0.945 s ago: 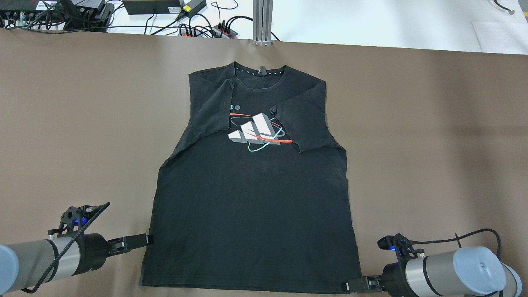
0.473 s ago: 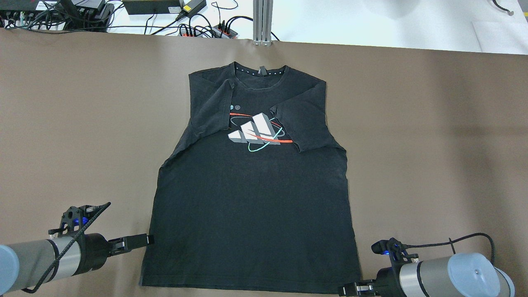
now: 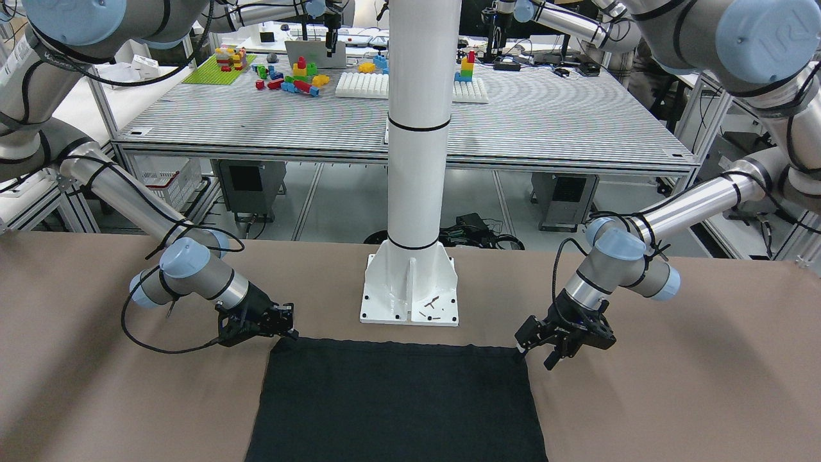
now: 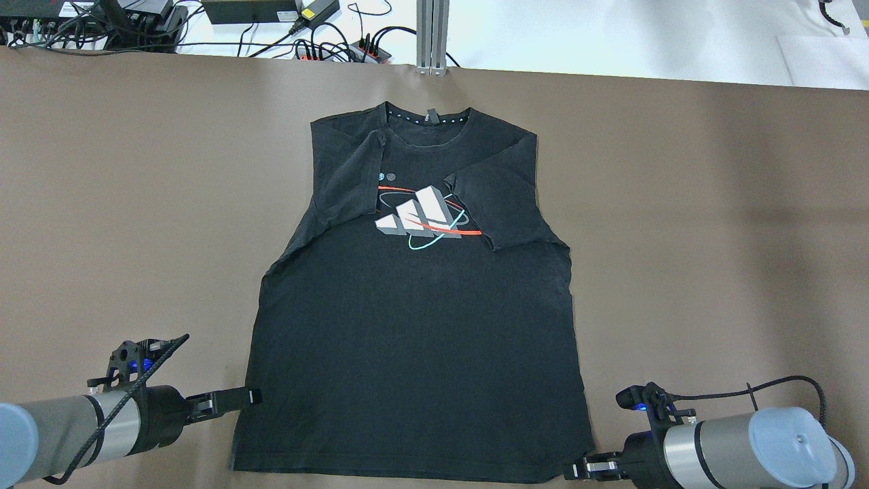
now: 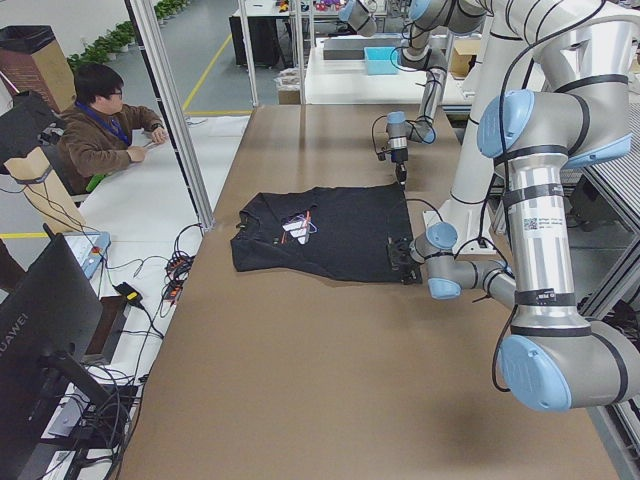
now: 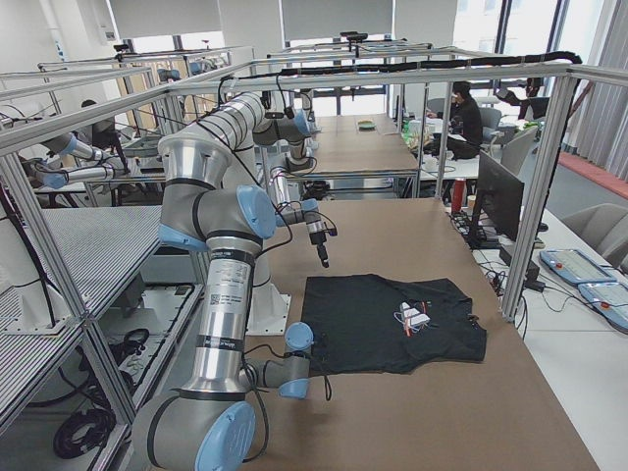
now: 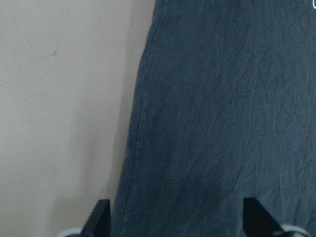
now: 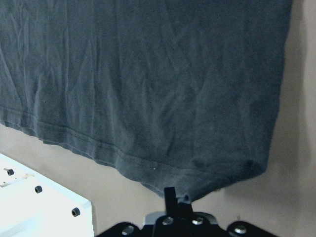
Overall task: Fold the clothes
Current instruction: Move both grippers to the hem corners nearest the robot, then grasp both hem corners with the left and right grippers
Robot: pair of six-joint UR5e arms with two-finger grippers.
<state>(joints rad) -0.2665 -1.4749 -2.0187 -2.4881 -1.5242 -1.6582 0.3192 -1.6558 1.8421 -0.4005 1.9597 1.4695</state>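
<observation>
A black T-shirt (image 4: 414, 339) with a grey, red and teal logo lies flat on the brown table (image 4: 102, 204), collar far, both sleeves folded inward. My left gripper (image 4: 250, 396) is low at the shirt's left side edge; in the left wrist view its fingertips (image 7: 101, 219) stand wide apart, open, over the shirt's edge (image 7: 222, 123). My right gripper (image 4: 576, 468) is at the shirt's near right corner; in the right wrist view it (image 8: 171, 195) is shut on the puckered hem (image 8: 148, 168). In the front view the hem (image 3: 397, 350) lies between both grippers.
The white pillar's base plate (image 3: 410, 289) stands just behind the hem and also shows in the right wrist view (image 8: 39, 207). Cables and power strips (image 4: 326, 41) lie beyond the table's far edge. An operator (image 5: 105, 135) sits at the far side.
My left gripper has edged a little to the right at the shirt's side edge. My right gripper has shut on the hem at the shirt's corner. The shirt has not moved.
</observation>
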